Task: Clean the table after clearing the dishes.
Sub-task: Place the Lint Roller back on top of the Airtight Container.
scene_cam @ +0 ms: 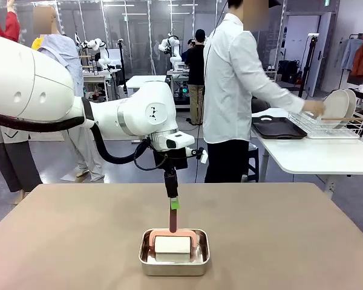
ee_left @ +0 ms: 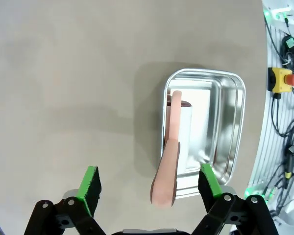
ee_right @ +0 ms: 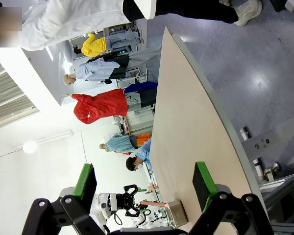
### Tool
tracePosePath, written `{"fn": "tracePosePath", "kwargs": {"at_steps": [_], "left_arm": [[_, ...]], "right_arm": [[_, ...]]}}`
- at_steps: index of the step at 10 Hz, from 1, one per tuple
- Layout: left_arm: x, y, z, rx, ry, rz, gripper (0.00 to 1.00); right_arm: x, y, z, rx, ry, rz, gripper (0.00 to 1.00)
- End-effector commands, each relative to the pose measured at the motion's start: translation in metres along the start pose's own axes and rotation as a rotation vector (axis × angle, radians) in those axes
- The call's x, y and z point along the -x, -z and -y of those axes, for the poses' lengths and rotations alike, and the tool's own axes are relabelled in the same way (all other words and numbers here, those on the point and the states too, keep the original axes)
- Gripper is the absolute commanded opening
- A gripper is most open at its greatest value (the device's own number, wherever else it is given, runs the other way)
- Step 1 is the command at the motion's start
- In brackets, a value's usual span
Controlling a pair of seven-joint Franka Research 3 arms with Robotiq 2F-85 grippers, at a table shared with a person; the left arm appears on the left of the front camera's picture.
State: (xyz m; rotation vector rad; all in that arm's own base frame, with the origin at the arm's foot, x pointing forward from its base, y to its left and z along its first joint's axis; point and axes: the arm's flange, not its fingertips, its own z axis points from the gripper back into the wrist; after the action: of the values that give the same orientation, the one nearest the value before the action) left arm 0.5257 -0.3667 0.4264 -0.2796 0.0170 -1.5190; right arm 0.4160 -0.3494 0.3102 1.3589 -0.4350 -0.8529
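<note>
- The table [scene_cam: 72, 235] is a broad matte brown top with rounded corners, stretching across the foreground.
- The left gripper [ee_left: 149, 188] hangs above the table with fingers spread, grasping nothing; a pink-handled roller [scene_cam: 172, 235] stands in the steel pan [scene_cam: 174, 263].
- The right gripper [ee_right: 146, 183] is also released, empty.
- The plates [scene_cam: 339, 104] stand in a wire rack [scene_cam: 323, 127] on the white side table, where a person [scene_cam: 233, 90] reaches.

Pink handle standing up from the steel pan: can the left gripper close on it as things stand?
Probably yes. The left gripper hangs open above the pink handle, which lies between its green pads; nothing blocks the way.
</note>
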Motion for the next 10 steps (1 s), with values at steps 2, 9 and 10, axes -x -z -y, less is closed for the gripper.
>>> {"fn": "tracePosePath", "kwargs": {"at_steps": [2, 9, 10], "left_arm": [[0.0054, -0.0053, 0.0078, -0.008, -0.022, 0.041, 1.0], [0.0007, -0.0012, -0.0003, -0.002, -0.001, 0.001, 1.0], [0.0007, -0.0012, -0.0003, -0.002, -0.001, 0.001, 1.0]], "right_arm": [[0.004, 0.0003, -0.0023, 0.013, -0.004, 0.008, 1.0], [0.004, 0.0003, -0.0023, 0.013, -0.004, 0.008, 1.0], [0.004, 0.0003, -0.0023, 0.013, -0.004, 0.008, 1.0]]}}
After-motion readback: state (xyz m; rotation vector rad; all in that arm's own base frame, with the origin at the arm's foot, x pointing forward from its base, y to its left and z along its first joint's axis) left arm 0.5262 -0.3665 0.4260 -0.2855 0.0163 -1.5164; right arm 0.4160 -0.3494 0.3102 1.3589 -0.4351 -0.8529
